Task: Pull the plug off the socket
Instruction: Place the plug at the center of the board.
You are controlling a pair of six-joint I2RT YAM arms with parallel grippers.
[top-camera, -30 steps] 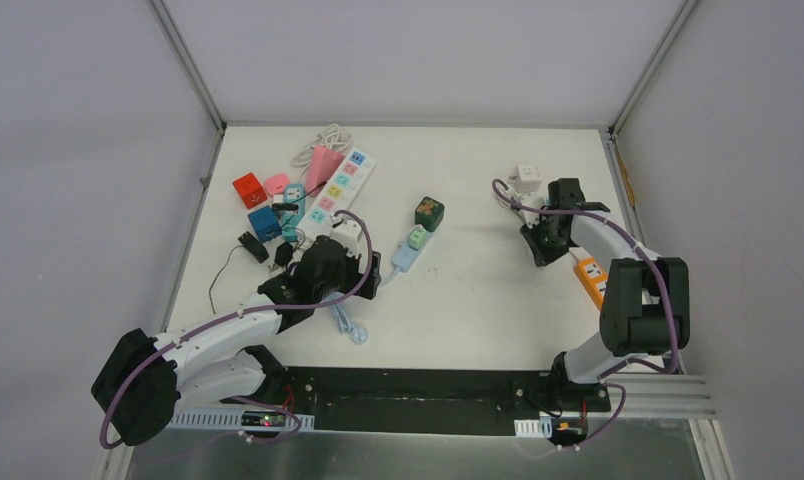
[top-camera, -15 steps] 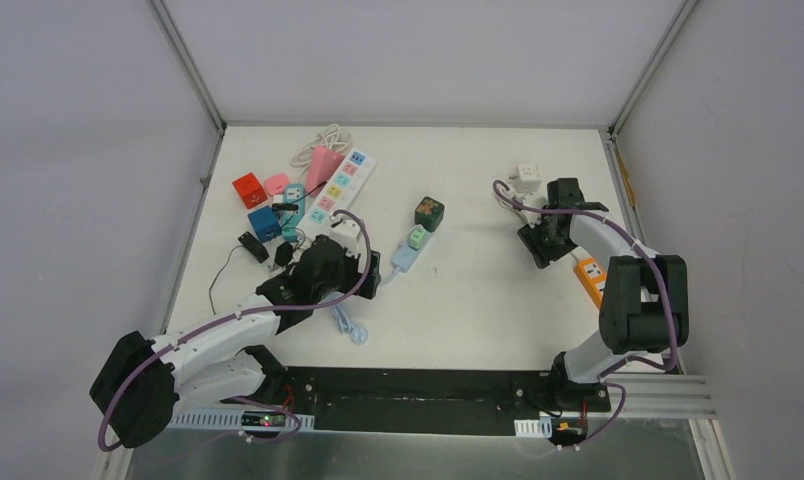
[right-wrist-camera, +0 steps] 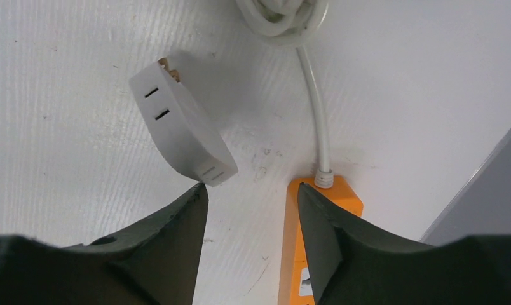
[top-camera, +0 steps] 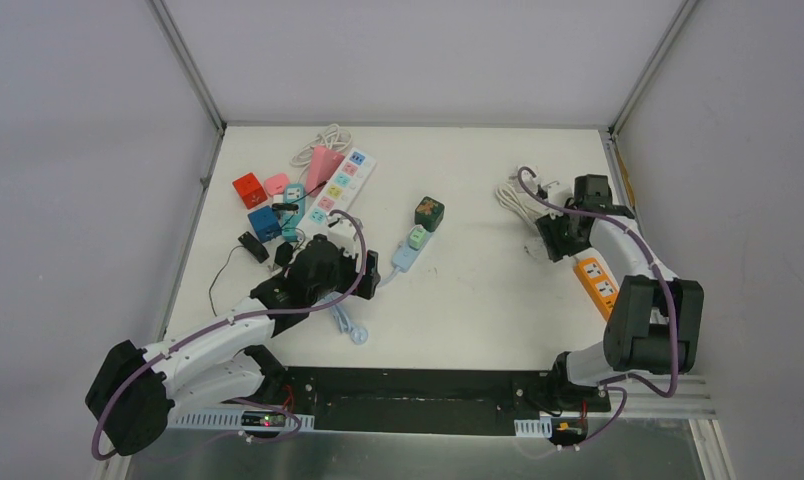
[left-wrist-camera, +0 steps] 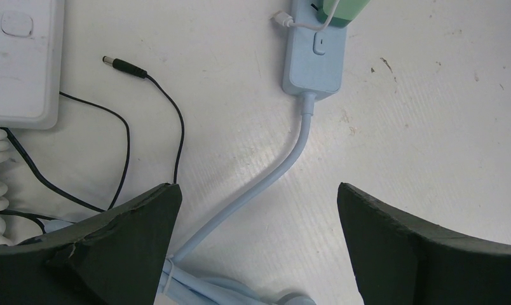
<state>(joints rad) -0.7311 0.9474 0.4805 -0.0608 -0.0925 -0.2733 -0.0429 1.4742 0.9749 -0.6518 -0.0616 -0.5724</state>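
Note:
A white two-slot plug point(right-wrist-camera: 180, 130) lies loose on the table, its prongs showing at the far end, just left of the orange socket strip point(right-wrist-camera: 316, 241). My right gripper point(right-wrist-camera: 252, 190) is open above the gap between them, its left fingertip close to the plug's near end, holding nothing. From above, the orange strip point(top-camera: 598, 283) lies by the right wall under the right gripper point(top-camera: 558, 240). My left gripper point(left-wrist-camera: 259, 190) is wide open over the pale blue cable point(left-wrist-camera: 265, 178) of a blue socket strip point(left-wrist-camera: 313, 60) with a green plug point(left-wrist-camera: 342, 9) seated in it.
A coiled white cable point(top-camera: 518, 195) runs to the orange strip. At the back left lie a long white multi-socket strip point(top-camera: 340, 185), red point(top-camera: 248, 188) and blue point(top-camera: 264, 223) cube adapters and a dark green cube point(top-camera: 429, 212). A thin black lead with a barrel tip point(left-wrist-camera: 122, 65) crosses near the left gripper.
My right gripper has opened and let go of the white plug, and its arm has shifted right toward the wall. The left arm has hardly moved.

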